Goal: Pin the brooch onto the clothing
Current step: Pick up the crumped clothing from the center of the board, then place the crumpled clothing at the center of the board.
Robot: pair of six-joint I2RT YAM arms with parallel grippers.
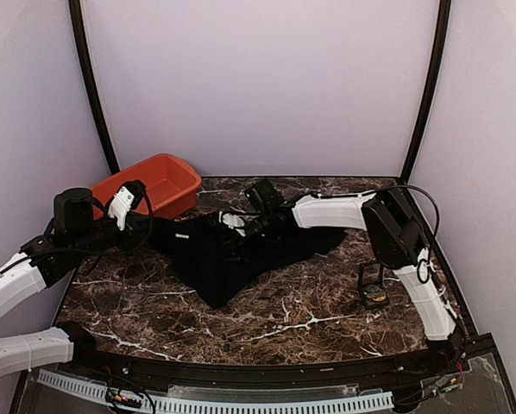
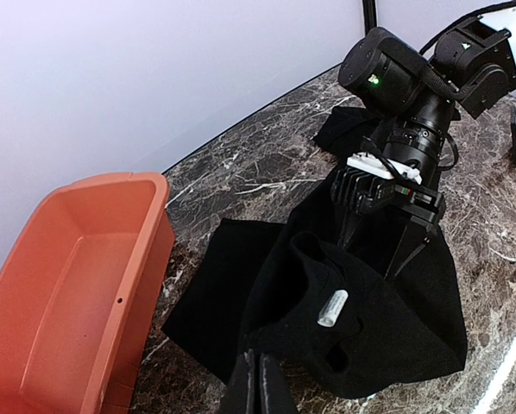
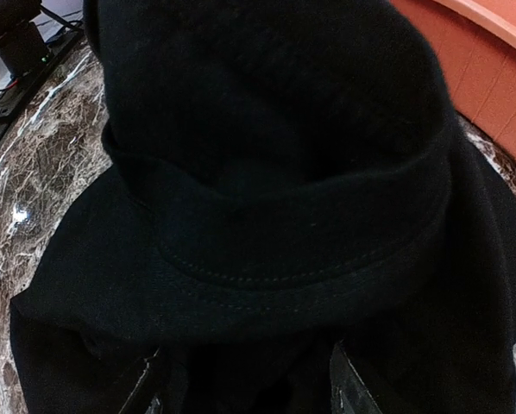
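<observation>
T-shirt, black and crumpled, lies in a heap at the middle of the dark marble surface, with a white label showing inside its neck opening. Left pincer is pressed together on the near edge of the cloth, which rises in a small peak to meet it. From the opposite side the right arm reaches across the surface, and the right pincer is buried in the upper folds of the T-shirt. Its fingers stand apart with a stitched hem and dark cloth between them. Whether they are pressing the cloth or only straddling it, I cannot tell.

An orange bin sits at the back left, just beside the T-shirt's edge. Well apart from the T-shirt, near the right arm's base, a small black hinged case stands open. The tiny yellow-gold spot in its lower half looks like the brooch, though it is too small to make out clearly. Neither pincer is near it.
</observation>
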